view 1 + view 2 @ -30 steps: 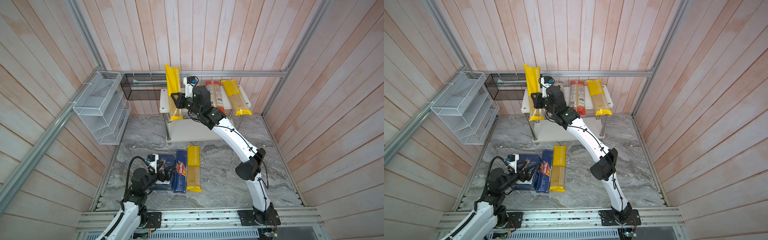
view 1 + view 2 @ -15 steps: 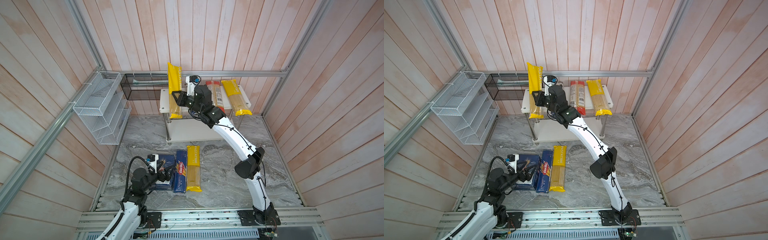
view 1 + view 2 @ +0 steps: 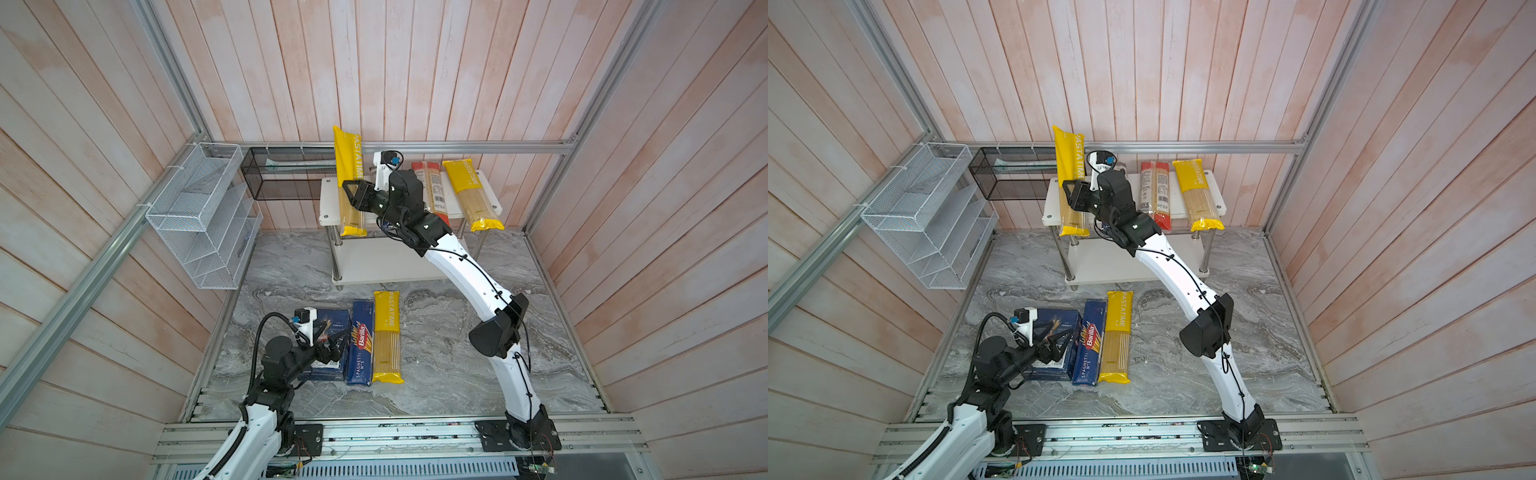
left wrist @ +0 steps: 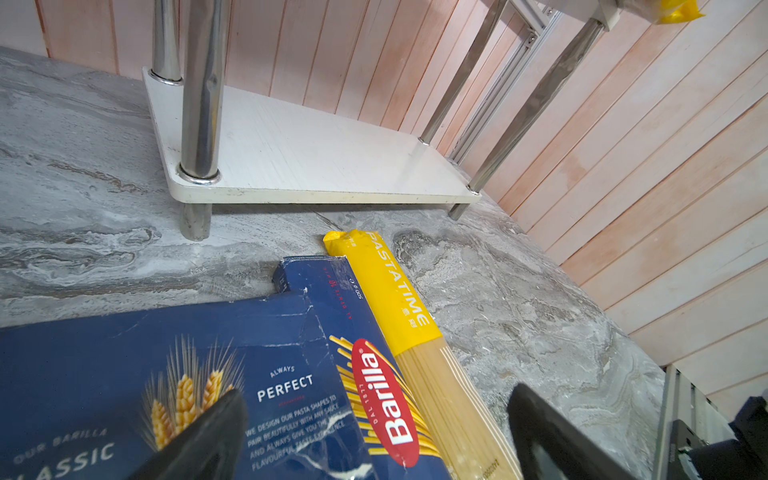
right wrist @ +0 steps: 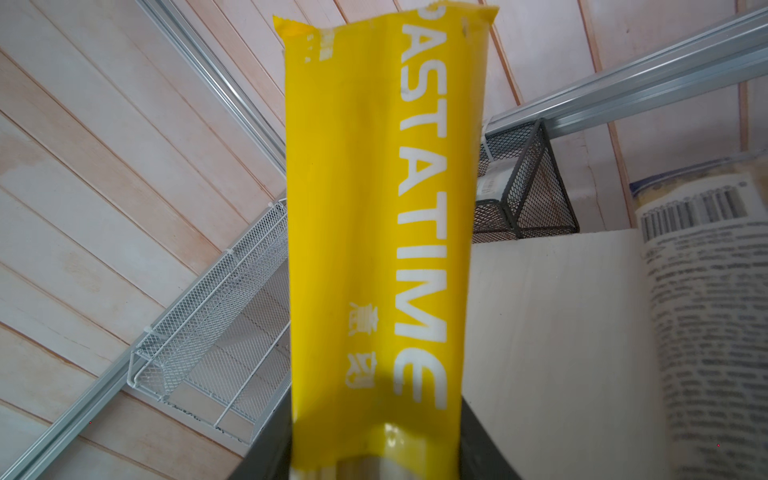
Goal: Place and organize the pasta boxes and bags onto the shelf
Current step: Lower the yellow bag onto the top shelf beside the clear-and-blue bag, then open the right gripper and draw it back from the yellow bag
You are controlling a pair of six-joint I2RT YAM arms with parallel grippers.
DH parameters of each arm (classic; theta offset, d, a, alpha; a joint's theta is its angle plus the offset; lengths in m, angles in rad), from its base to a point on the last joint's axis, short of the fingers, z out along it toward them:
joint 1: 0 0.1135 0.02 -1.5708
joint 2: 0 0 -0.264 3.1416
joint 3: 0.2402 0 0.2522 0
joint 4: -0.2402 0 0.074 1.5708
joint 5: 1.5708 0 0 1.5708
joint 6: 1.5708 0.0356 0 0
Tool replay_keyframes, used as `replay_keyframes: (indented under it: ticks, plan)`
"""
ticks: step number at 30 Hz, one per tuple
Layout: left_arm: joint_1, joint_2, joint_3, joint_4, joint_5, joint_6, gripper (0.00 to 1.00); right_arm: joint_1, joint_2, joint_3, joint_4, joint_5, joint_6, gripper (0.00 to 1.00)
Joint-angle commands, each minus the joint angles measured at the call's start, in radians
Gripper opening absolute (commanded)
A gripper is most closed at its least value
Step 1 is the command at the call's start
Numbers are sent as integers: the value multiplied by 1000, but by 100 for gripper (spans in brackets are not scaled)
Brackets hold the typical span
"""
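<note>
My right gripper (image 3: pixel 353 194) (image 3: pixel 1073 195) (image 5: pixel 376 457) is opening around a yellow PASTATIME bag (image 3: pixel 348 166) (image 5: pixel 374 208) over the left end of the shelf's top board (image 3: pixel 328 199). The bag tilts, its far end raised above the back rail. A red bag (image 3: pixel 432 187) and another yellow bag (image 3: pixel 473 195) lie on the same board, and a blue-and-clear bag (image 5: pixel 706 311) lies beside the gripper. On the floor lie the wide Barilla box (image 3: pixel 332 328) (image 4: pixel 104 374), the narrow spaghetti box (image 3: pixel 360 340) (image 4: pixel 353 332) and a third yellow bag (image 3: pixel 386 336). My left gripper (image 3: pixel 332 347) (image 4: pixel 374 436) hovers open over the boxes.
A white wire rack (image 3: pixel 199 216) hangs on the left wall. A black mesh basket (image 3: pixel 286 174) sits behind the shelf's left end, under the aluminium rail (image 3: pixel 457 145). The shelf's lower board (image 3: pixel 374 262) (image 4: pixel 311 153) is bare. Wooden walls close in three sides.
My right gripper has moved slightly toward the back of the shelf with the yellow bag. The left arm and the things on the floor have not moved.
</note>
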Motion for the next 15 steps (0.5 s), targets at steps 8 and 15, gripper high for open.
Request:
replay_keyframes:
  ticks: [8, 15]
  plan:
    - [-2, -18, -3, 8, 4, 12, 100, -4, -35, 36, 175, 46, -20, 51]
    - [-2, -21, -3, 7, 4, 12, 100, 14, -63, 36, 157, 6, -55, 51]
